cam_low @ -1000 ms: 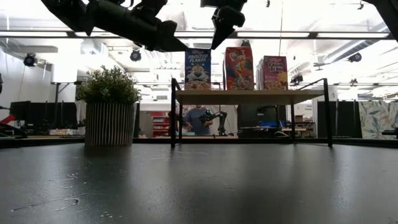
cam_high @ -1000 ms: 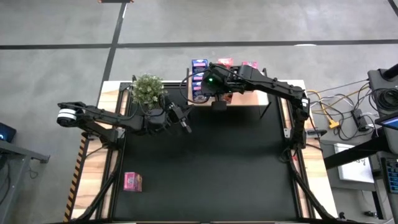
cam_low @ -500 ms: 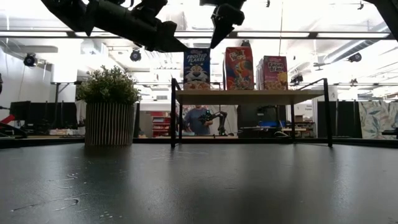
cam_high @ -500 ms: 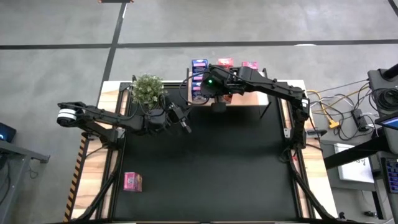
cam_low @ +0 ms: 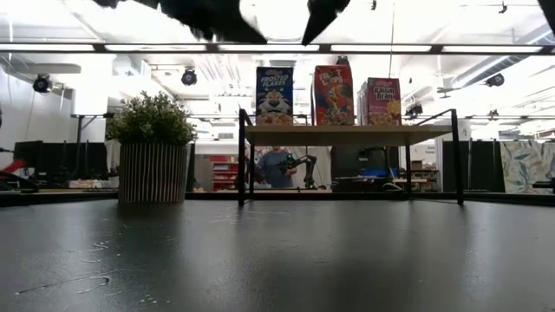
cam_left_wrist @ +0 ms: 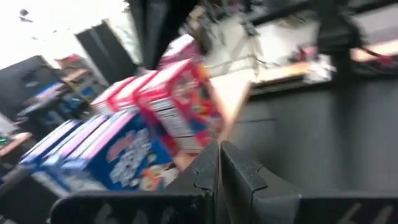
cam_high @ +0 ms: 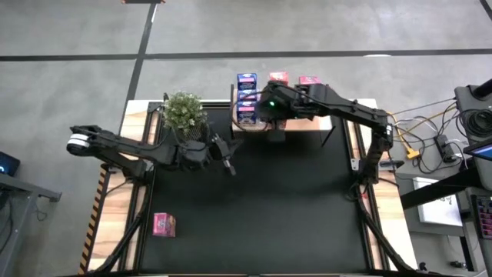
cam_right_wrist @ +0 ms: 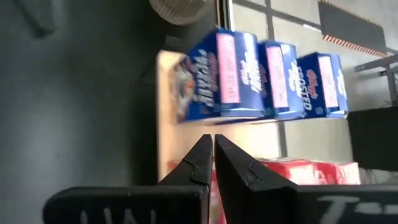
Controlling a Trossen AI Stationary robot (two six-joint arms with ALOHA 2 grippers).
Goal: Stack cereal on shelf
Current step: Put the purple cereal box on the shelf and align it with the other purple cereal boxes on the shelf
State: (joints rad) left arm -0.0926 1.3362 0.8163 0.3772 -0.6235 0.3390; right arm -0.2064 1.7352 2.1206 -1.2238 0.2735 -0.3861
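High view: taking the shelf [cam_high: 304, 123] at the far edge of the black table [cam_high: 292, 200] as the landmark, a lone pink cereal box [cam_high: 163, 224] lies far to the shelf's left, near the table's front left corner, well apart from everything else. The left arm reaches in from the left side, and the left gripper [cam_high: 231, 165] hangs over the table in front of the shelf's left end, its fingers pressed together with nothing between them. A potted plant [cam_high: 184, 110] stands just left of the shelf, beside that arm.

On the shelf's left end stand the blue cereal boxes [cam_high: 247, 98], in a row running from the shelf's front to its back. To their right stand the red boxes [cam_high: 277, 78], then the pink boxes [cam_high: 309, 80] further right, partly hidden by the right arm. The right gripper [cam_high: 275, 137] hovers over the shelf's front edge, just right of the blue boxes, with its fingers closed tight and holding nothing.

In the low view the shelf's pale board rests on thin black posts, with a blue box [cam_low: 275, 95], a red box [cam_low: 334, 94] and a pink box [cam_low: 382, 100] upright on top, side by side. A person [cam_low: 276, 166] shows in the room beyond, under the shelf board.
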